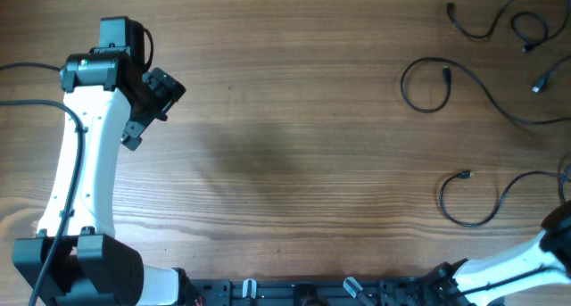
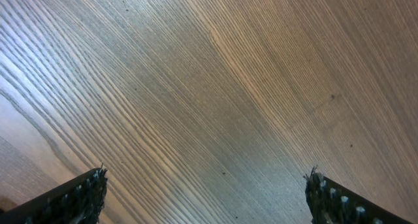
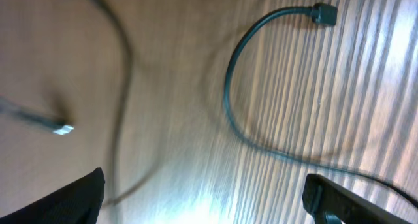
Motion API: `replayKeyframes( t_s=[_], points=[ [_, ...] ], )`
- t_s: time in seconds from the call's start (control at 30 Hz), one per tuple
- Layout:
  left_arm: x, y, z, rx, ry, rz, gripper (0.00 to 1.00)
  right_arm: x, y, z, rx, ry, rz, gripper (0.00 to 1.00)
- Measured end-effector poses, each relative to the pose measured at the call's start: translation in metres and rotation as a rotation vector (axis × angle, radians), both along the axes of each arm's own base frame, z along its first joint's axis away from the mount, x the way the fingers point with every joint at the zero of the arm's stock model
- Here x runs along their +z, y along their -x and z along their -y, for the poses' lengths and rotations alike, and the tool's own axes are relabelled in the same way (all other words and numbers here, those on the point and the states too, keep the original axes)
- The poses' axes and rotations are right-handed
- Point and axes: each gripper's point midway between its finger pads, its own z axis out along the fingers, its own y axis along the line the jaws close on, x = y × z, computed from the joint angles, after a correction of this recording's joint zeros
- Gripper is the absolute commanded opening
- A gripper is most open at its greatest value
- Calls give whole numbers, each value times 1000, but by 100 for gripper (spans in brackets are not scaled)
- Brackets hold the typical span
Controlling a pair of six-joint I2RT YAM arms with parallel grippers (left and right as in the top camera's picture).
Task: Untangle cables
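The cables lie as separate thin black strands at the table's right side: one at the top right (image 1: 492, 27), one with a loop (image 1: 423, 85), and one at the lower right (image 1: 471, 206). My left gripper (image 1: 143, 119) is far from them at the upper left; in its wrist view its jaws (image 2: 206, 198) are wide open over bare wood. My right gripper (image 3: 209, 201) is open and empty above a cable with a black plug (image 3: 228, 100) and a blurred strand with a silver plug end (image 3: 62, 128). In the overhead view the right arm (image 1: 544, 248) shows only at the lower right edge.
The wooden table (image 1: 285, 163) fills the view. The left arm's thicker black cable (image 1: 27, 101) trails off at the left edge. A black mounting rail (image 1: 312, 293) runs along the front edge.
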Motion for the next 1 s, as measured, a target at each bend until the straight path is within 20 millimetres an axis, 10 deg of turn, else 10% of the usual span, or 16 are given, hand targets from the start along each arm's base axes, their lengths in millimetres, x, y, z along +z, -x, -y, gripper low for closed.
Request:
replayKeyframes(
  t_s=[0.1, 0.2, 0.5, 0.6, 1.0],
  points=[
    [0, -1, 0, 0, 0, 2, 100, 65, 29, -58, 15, -70, 39, 100],
    [0, -1, 0, 0, 0, 3, 100, 75, 42, -110, 86, -175, -19, 100],
    [0, -1, 0, -1, 3, 5, 100, -63, 18, -249, 538, -324, -243, 98],
    [0, -1, 1, -1, 4, 3, 100, -97, 16, -281, 682, -300, -250, 74],
    [0, 0, 1, -1, 3, -1, 100, -130, 26, -301, 706, -288, -247, 68]
  ],
)
